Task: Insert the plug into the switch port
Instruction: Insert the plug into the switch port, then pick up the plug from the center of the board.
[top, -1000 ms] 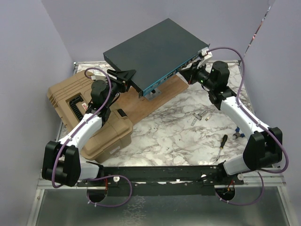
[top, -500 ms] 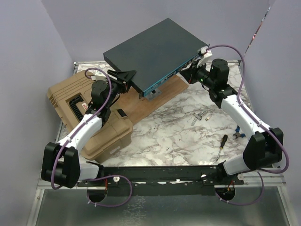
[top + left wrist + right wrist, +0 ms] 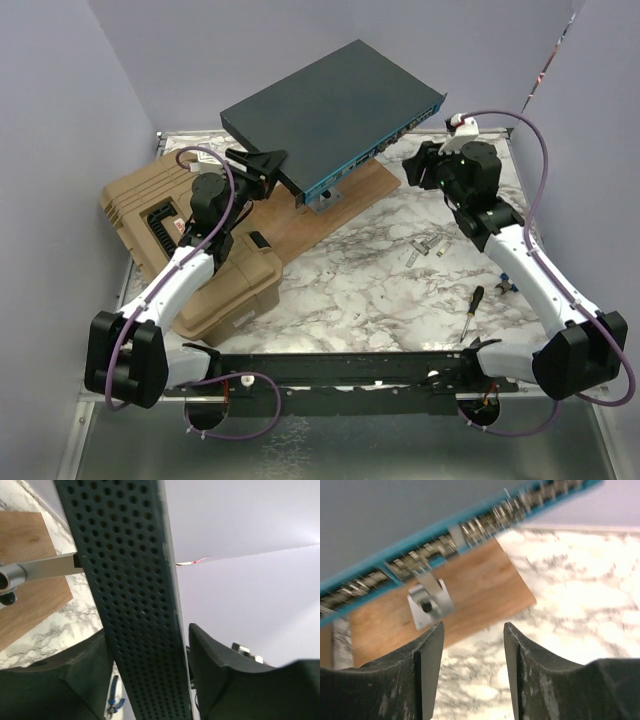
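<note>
Up at the back of the white-and-grey marbled surface (image 3: 380, 285), the wide flat dark grey metal switch (image 3: 330, 105) sits raised and tilted on a small silver metal bracket (image 3: 430, 602). It stands over a brown rectangular wooden board (image 3: 340, 205). Its thin teal-blue front face, with the row of small dark ports, is turned toward the arms.

The left gripper (image 3: 272, 168) straddles the switch's left end. In the left wrist view the perforated side wall stands between the two black fingers (image 3: 75, 680). One finger lies against the wall and the other is just beside it, so I cannot tell whether the jaws clamp it.

The right gripper (image 3: 415, 168) hovers near the right part of the front face, apart from it. Its jaws stand apart with nothing between them, and its wrist view is blurred.

A tan ribbed plastic case (image 3: 160, 215) lies under the left arm. A black-handled screwdriver (image 3: 472, 310) and two small grey metal pieces (image 3: 425, 247) lie on the surface near the right arm.
</note>
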